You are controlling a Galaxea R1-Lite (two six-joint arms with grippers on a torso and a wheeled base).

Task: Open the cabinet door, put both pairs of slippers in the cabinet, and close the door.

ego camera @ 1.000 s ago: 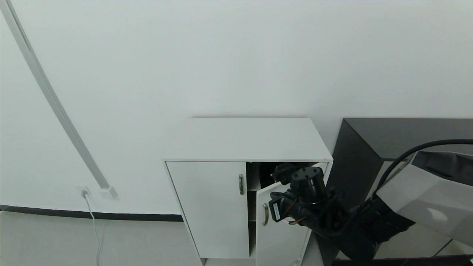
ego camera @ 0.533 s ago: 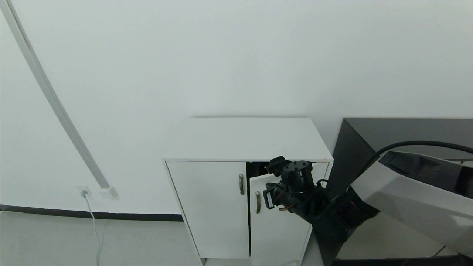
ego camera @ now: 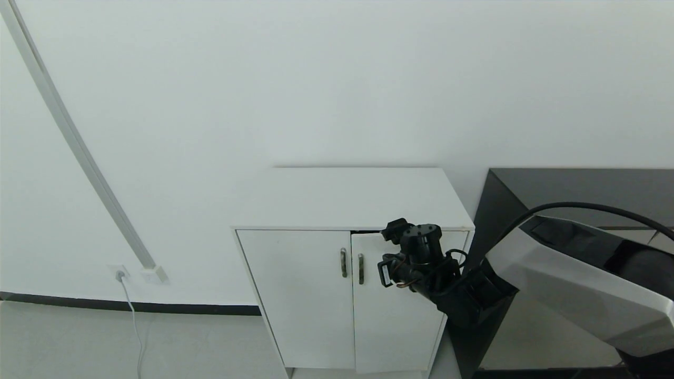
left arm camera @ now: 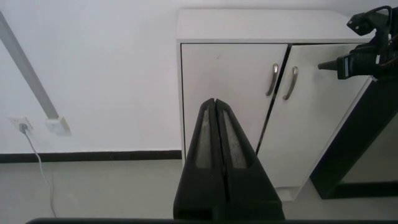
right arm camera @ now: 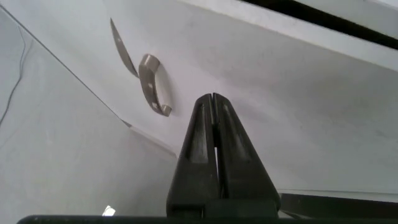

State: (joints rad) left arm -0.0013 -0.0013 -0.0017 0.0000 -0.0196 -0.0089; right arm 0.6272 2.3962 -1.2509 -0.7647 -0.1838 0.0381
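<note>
Head view: the white cabinet [ego camera: 358,197] stands against the wall at 6 o'clock. Its left door [ego camera: 295,295] is shut, and its right door [ego camera: 395,326] lies all but flush with it, with a thin dark slit along the top edge. The two metal handles [ego camera: 343,262] sit side by side at the middle seam. The right arm enters from 4 o'clock, its wrist in front of the right door's upper part. In the right wrist view the right gripper [right arm camera: 213,98] has its fingers pressed together, tips pointing at the door face near the right handle [right arm camera: 152,84]. The left gripper [left arm camera: 214,102], pincer likewise closed on nothing, hangs well apart from the cabinet. A black cabinet [ego camera: 526,210] stands at the white one's 3 o'clock.
</note>
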